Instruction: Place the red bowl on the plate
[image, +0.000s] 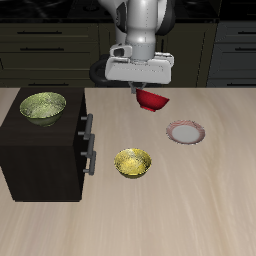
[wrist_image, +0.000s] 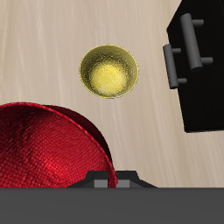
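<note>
In the exterior view, going from the left side, a dark cabinet (image: 45, 145) stands on the table (image: 200, 210), at about 9 o'clock from the table's middle. A yellow-green bowl (image: 43, 106) sits on its top, out of the way of the work. The cabinet's front has bar handles (image: 88, 140) facing the open part of the table.

Just beside the handles, at about 6 o'clock from the gripper, a yellow bowl (image: 133, 163) rests on the wood. It plays no part in this task, so I judge it is only something to avoid.

Next comes the gripper (image: 143, 92), hanging below the arm. It is clamped on the rim of the red bowl (image: 152, 101), which is lifted clear of the table and tilted, because it hangs from one side of its rim only. The wrist view agrees: the red bowl fills the near field right under the gripper body, with the yellow bowl and the cabinet far below.

The plate (image: 185, 132) lies flat on the table at about 4 o'clock from the red bowl, near but apart. The bowl is not yet over the plate. I judge the carry is in hand, and the next move calls for a short shift toward the plate and then a lowering, so the tilted bowl settles on the centre and not on the edge.
</note>
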